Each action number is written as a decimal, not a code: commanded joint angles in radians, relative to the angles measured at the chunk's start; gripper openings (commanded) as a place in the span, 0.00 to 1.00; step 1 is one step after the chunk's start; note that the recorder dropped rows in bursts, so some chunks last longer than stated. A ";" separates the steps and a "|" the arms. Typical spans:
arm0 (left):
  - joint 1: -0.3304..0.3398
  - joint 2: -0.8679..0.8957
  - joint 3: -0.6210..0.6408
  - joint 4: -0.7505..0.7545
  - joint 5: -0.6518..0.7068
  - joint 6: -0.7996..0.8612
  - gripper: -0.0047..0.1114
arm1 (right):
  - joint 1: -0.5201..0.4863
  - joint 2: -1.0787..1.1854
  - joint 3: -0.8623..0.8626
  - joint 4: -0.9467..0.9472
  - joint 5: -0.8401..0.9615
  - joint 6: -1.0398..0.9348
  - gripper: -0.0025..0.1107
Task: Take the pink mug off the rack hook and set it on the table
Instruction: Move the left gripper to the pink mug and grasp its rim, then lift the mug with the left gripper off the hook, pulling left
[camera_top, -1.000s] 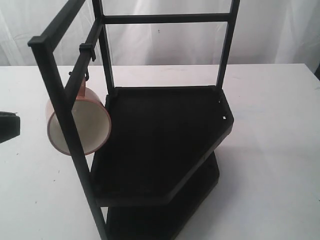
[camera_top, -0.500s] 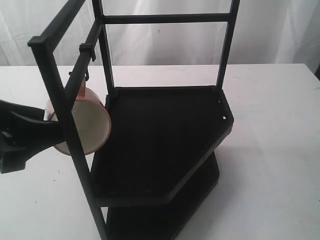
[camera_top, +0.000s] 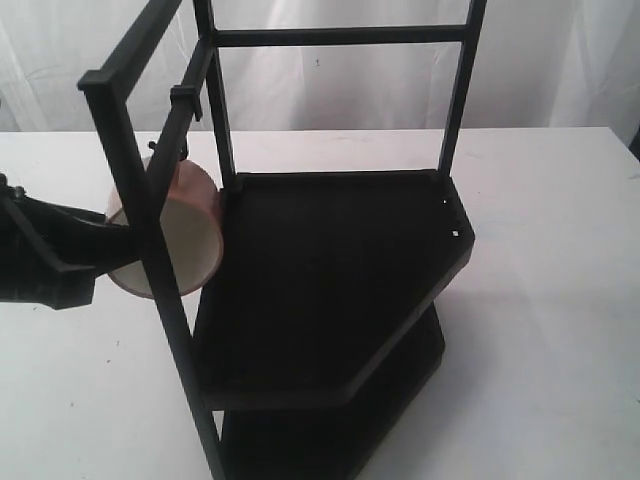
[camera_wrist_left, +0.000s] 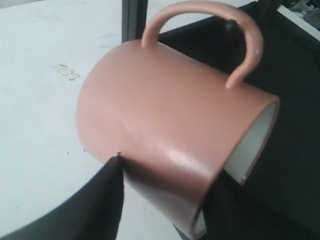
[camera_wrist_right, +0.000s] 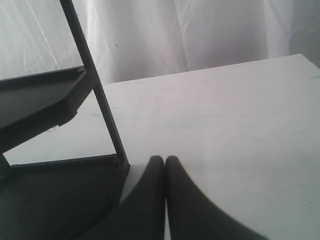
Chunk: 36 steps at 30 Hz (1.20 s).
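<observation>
The pink mug (camera_top: 185, 215) hangs on its side from the rack hook (camera_wrist_left: 230, 24), which passes through its loop handle (camera_wrist_left: 250, 37). Its cream inside faces the front. The black rack (camera_top: 330, 270) stands on the white table (camera_top: 540, 180). My left gripper (camera_top: 112, 240) reaches in from the left and stands open, with one finger (camera_wrist_left: 102, 200) touching the mug's (camera_wrist_left: 165, 115) outer wall and the other dark finger by its rim. My right gripper (camera_wrist_right: 165, 160) is shut, holds nothing, and hovers over the table beside the rack's lower shelf (camera_wrist_right: 55, 195).
The rack's front post (camera_top: 150, 240) crosses in front of the mug, and the top bar (camera_top: 185, 110) runs above it. White curtains close off the back. Bare tabletop lies to the left (camera_top: 90, 400) and right of the rack.
My left arm has pushed further right, up to the mug. The mug has tipped and swung toward the shelf. The whole rack has shifted slightly to the right.
</observation>
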<state>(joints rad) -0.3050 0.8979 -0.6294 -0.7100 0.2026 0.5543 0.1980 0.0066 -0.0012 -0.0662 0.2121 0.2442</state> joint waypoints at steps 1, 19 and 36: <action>-0.008 0.000 0.006 -0.055 -0.038 0.000 0.41 | 0.001 -0.007 0.001 -0.005 -0.003 0.000 0.02; -0.008 0.000 0.006 -0.118 -0.124 0.005 0.50 | 0.001 -0.007 0.001 -0.005 -0.003 0.000 0.02; -0.138 0.057 0.006 -0.118 -0.187 0.104 0.53 | 0.001 -0.007 0.001 -0.005 -0.003 0.000 0.02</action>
<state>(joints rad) -0.4262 0.9441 -0.6294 -0.8052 0.0137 0.6420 0.1980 0.0066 -0.0012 -0.0662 0.2121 0.2442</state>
